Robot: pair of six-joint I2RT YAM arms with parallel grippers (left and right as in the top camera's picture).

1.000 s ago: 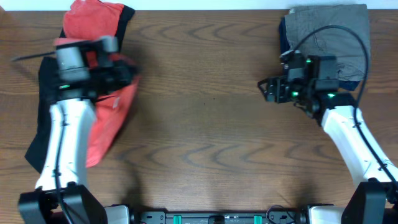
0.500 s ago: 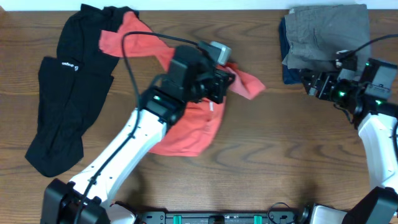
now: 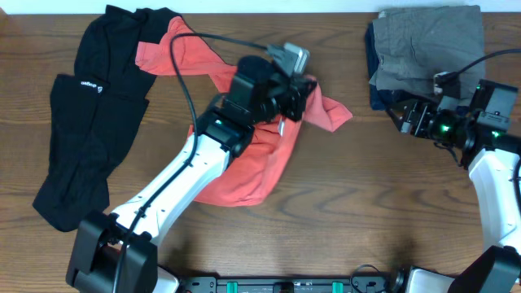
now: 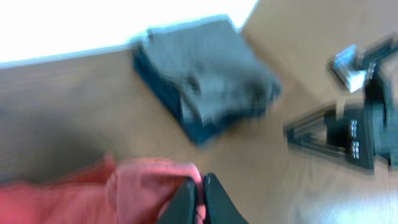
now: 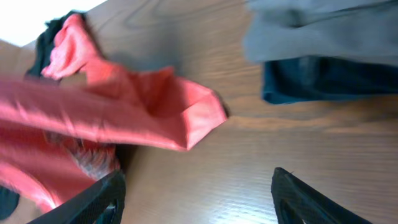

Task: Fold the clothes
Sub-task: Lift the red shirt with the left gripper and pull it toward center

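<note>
Left wrist view: whole frame motion-blurred. Folded stack [image 4: 205,74] soft-edged, layers not separable. Bases of left gripper [image 4: 199,182] cut by bottom edge; pinch on T-shirt [image 4: 143,186] prob. closed on a fold.

Overhead: left arm [image 3: 187,175] covers T-shirt mid-section, chest print hidden. White logo [image 3: 89,85] on black garment [image 3: 81,155] too small to read.

Right wrist view: right gripper [image 5: 198,180] cut off at bottom; T-shirt runs off left edge.
</note>
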